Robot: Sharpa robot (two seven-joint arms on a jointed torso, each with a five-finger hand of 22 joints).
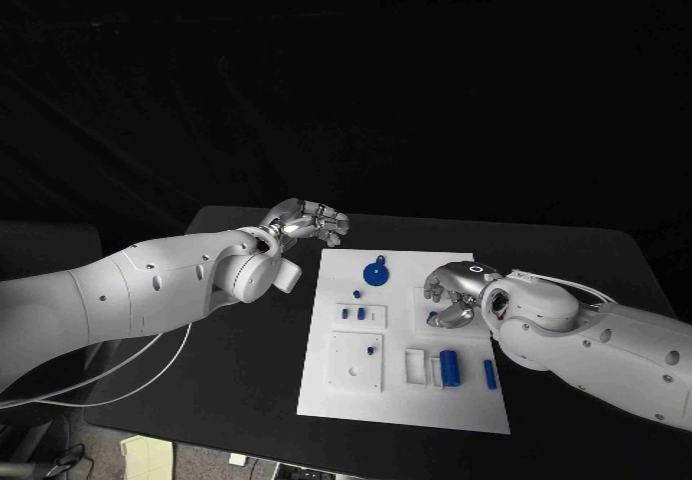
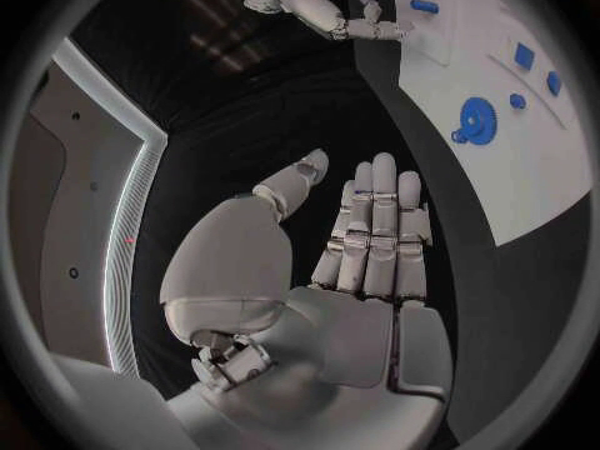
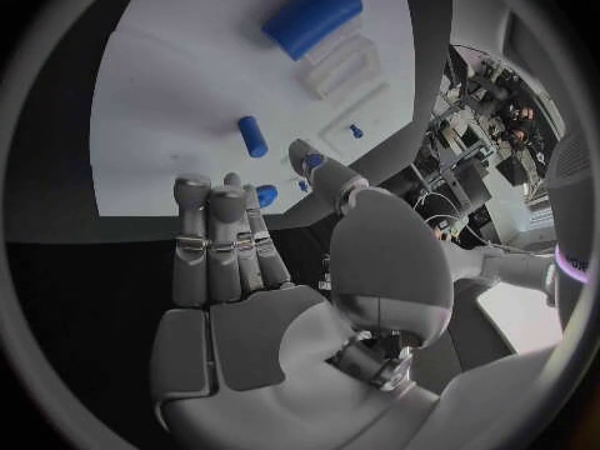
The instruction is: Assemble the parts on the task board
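Note:
The white task board (image 1: pixel 408 398) lies in the middle of the black table. A blue gear (image 1: pixel 378 274) sits near its far edge, and in the left wrist view the gear (image 2: pixel 475 120) lies flat on the board (image 2: pixel 538 180). A blue cylinder (image 1: pixel 450 366) and a blue bar (image 1: pixel 490 373) lie near the board's right front. My right hand (image 1: pixel 454 296) hovers over the board's right side, fingers curled and thumb apart, holding nothing (image 3: pixel 238 240). A small blue peg (image 3: pixel 253 136) lies just beyond its fingertips. My left hand (image 1: pixel 306 220) hangs off the board's far left corner, palm flat and empty (image 2: pixel 363 230).
Small blue pegs (image 1: pixel 351 313) stand in a left-side block, with another (image 1: pixel 372 350) in the block nearer the front. White slots (image 1: pixel 415 366) sit beside the cylinder. Bare black table (image 1: pixel 245 360) lies left of the board. A white cable (image 1: pixel 159 365) trails under my left arm.

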